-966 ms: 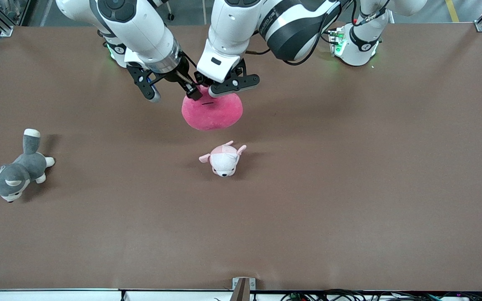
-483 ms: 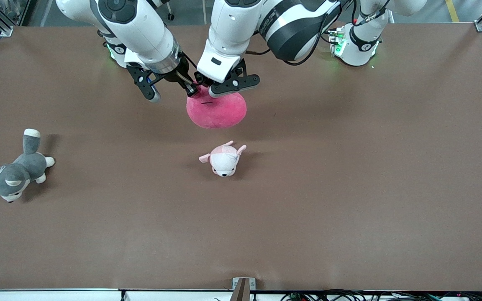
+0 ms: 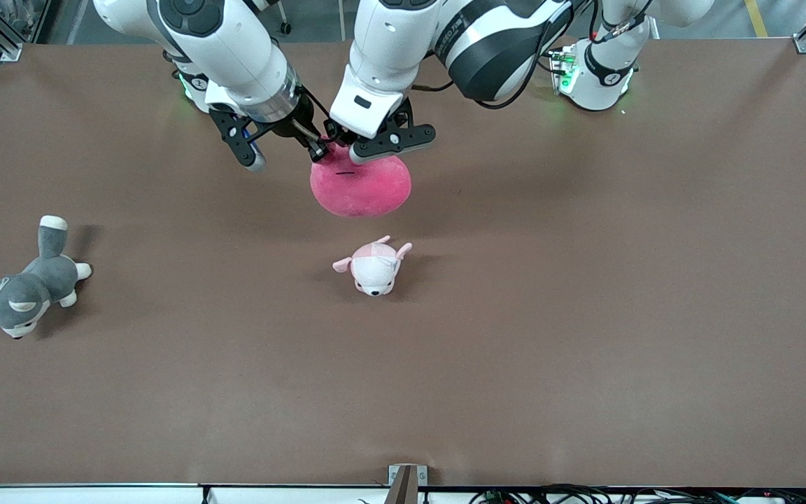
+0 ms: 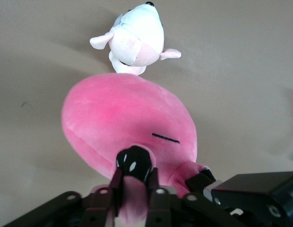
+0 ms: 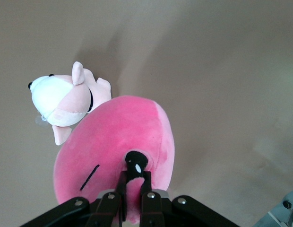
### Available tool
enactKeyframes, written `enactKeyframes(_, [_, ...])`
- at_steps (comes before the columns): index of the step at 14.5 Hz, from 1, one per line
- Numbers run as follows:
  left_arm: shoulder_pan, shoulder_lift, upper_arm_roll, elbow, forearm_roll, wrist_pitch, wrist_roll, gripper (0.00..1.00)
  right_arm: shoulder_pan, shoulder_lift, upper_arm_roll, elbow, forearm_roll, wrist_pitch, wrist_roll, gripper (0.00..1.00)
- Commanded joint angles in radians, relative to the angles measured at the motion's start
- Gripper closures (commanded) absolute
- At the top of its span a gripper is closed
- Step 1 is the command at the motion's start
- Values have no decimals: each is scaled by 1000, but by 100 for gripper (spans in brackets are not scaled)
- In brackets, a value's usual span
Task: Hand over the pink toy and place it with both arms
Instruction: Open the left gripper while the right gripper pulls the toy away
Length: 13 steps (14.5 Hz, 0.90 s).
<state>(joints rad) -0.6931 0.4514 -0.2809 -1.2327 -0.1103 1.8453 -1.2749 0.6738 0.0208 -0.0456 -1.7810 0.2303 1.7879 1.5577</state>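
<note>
Item: pink toy [image 3: 361,185], one piece. You are looking at a large, round, hot-pink plush blob with a short dark stitched line on its upper face and a bulging dark eye, plain in both wrist views. It hangs in the air over the counter [image 3: 585,280], above the middle stretch near the arms' bases, and above the spot just farther from the front camera than the small white-and-pink plush animal [image 3: 373,266].

Right gripper [image 3: 317,148]: clenched on the toy's top, fingers pinching a fold of plush beside the eye. Left gripper [image 3: 354,150]: at the toy's top edge too, touching the plush; you cannot tell from these views whether it holds or has let go.

Change since a second ago: the toy has drifted slightly toward the left arm's end; the right gripper, then spread around the plush, has come shut on it. Both arms have barely shifted.

Other stock: grey-and-white plush dog [image 3: 22,290], lying toward the right arm's end of the counter, unmoved.
</note>
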Motion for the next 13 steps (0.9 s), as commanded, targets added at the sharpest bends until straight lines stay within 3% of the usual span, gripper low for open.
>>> enactKeyframes(1, [-3,-26,8,4,0,-3,-6,0,-5,-39,-8,-43,6,10,-34,100])
enactKeyframes(4, [4,-72,8,1,4,-14,-3,0,-57,-44,-13,-49,6,2,-140,100])
enactKeyframes(8, [46,-184,8,-8,4,-159,32,0,-163,-79,-13,-159,-11,40,-347,100])
enactKeyframes(10, [95,-243,9,-8,4,-285,141,0,-239,-125,-13,-262,-11,112,-498,100])
enactKeyframes(13, [216,-344,8,-40,4,-414,361,0,-389,-131,-13,-334,-11,125,-731,100])
